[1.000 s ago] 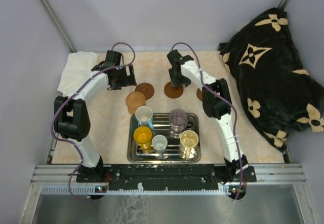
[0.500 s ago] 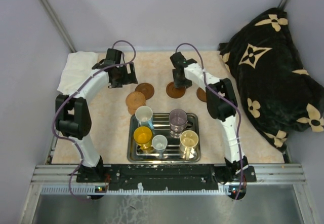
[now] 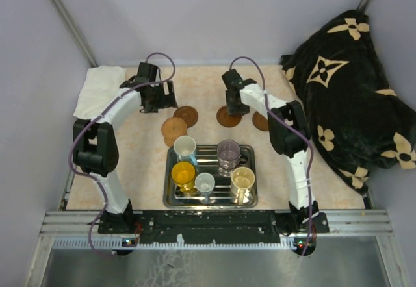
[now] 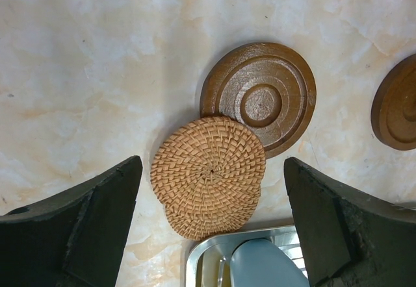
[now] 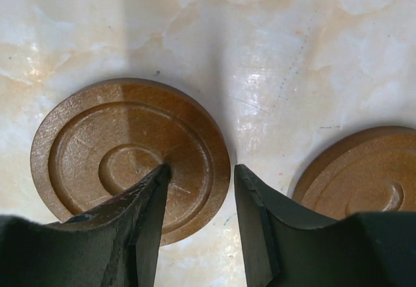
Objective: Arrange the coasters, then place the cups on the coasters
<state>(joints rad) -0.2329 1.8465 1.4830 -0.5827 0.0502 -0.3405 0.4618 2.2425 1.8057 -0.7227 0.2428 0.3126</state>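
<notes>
Right hand (image 5: 200, 170) narrow, astride rim of brown coaster (image 5: 123, 144), left of frame; we cannot tell if it grips. Best we squeeze gently, slide it flat on tabletop (image 5: 273, 53), clear of next coaster (image 5: 354, 183). Left hand (image 4: 213, 163) wide, empty.

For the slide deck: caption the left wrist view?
Open left gripper hovers near woven coasters overlapping a wooden coaster, tray corner below.

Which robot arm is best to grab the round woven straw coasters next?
Left. Its open left gripper hangs near the round woven straw coasters, while the right gripper is at a brown wooden disc.
</notes>
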